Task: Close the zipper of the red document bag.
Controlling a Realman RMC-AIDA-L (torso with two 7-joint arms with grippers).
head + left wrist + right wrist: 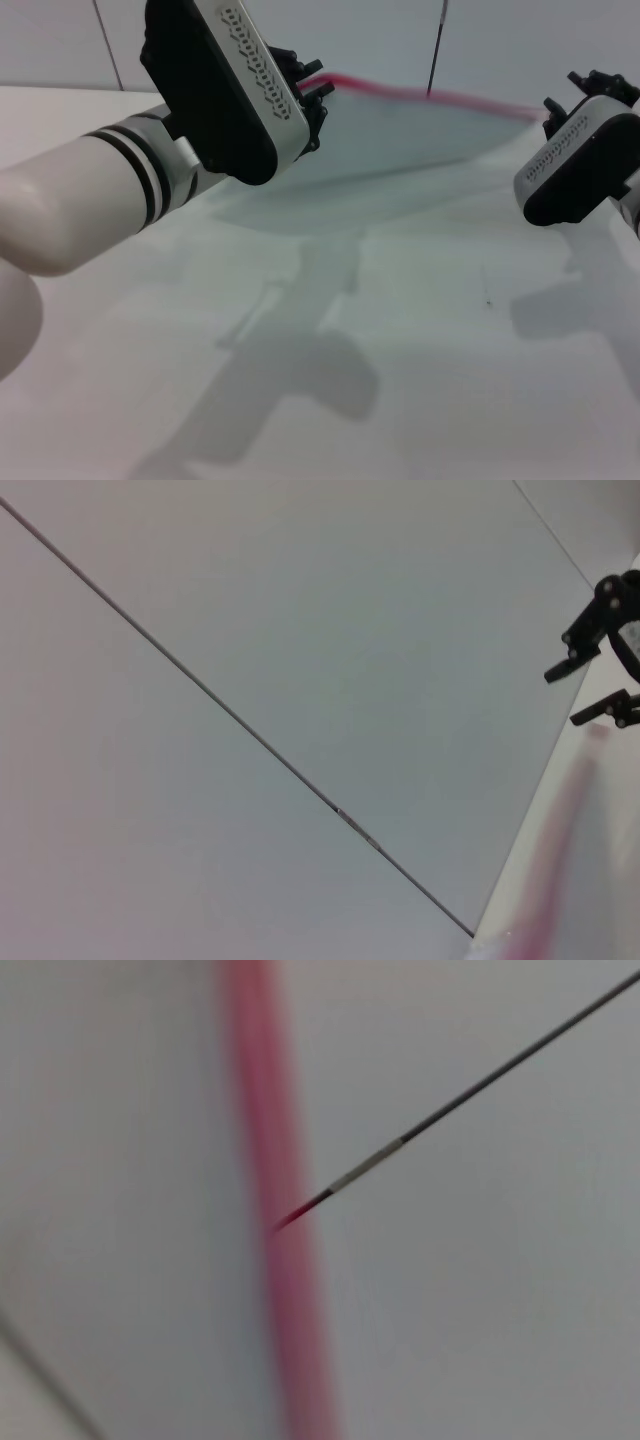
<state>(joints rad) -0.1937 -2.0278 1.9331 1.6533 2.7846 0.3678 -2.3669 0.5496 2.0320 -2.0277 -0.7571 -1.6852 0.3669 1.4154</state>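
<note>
Currently the large flat pouch of translucent pale blue-grey plastic, i.e. the red document bag (400, 150), sits upper centre of the head view. Its far long edge is raised off the white table (440, 380); the near edge appears to rest on the surface. The thin bright red zipper (440, 98) runs along that raised edge from upper left to upper right.

Left gripper (318, 92): upper left of frame, at the zipper's left end, apparently pinching that corner. The fingers are nearly closed.

Right gripper (560, 112): upper right of frame, at the zipper's right end. In the left wrist view its black fingers (575, 665) stand spread, with the red strip's end just beside the gap, not clamped.

Handling, est.: bag is light, thin, floppy and slick, and the sheet sags between the two ends. Hold at the zip strip only, the stiffest part. One gripper should anchor an end and keep the strip taut; the other should take the slider. Slider position: not visible. Risk: film slips or buckles if tension drops.
</note>
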